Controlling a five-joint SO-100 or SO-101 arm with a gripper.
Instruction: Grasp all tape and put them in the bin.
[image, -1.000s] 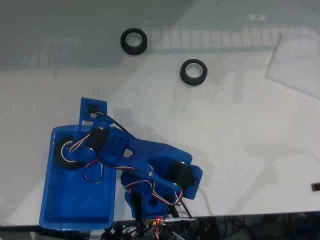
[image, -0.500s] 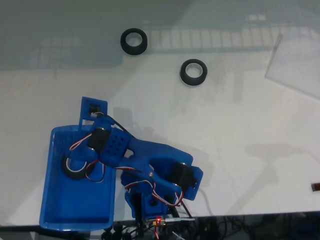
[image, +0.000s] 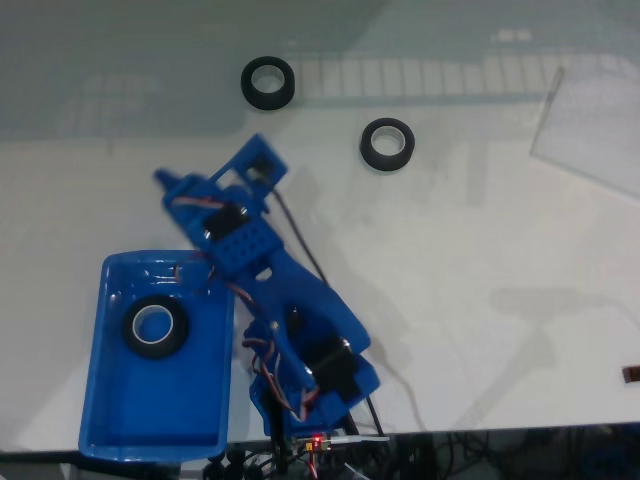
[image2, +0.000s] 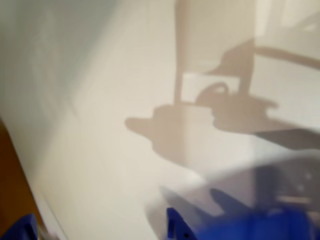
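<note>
We take the shallow rectangular glossy blue plastic bin (image: 110, 400) as our landmark; in the fixed view it sits at the lower left of the white desk (image: 470, 330). Inside it, in the upper half of its floor, lies one small black ring-shaped roll of tape with a pale inner core (image: 155, 327), flat and apart from the walls.

Two more black rolls rest on the desk well away from the bin: one (image: 269, 83) far above it, and another (image: 387, 144) up and to the right of it, the two well apart from each other.

The blue jointed robot arm (image: 290, 300) rises from its base just right of the bin's lower right corner and reaches up and to the left, so that its tool (image: 175, 186) hangs above the bin's top edge, outside the rim and over bare desk. It holds nothing that we can see (whether its fingers stand apart or together we cannot tell).

In the wrist view the picture is blurred; we make out the pale desk (image2: 100, 150), shadows on it, and blue parts along the bottom edge.
</note>
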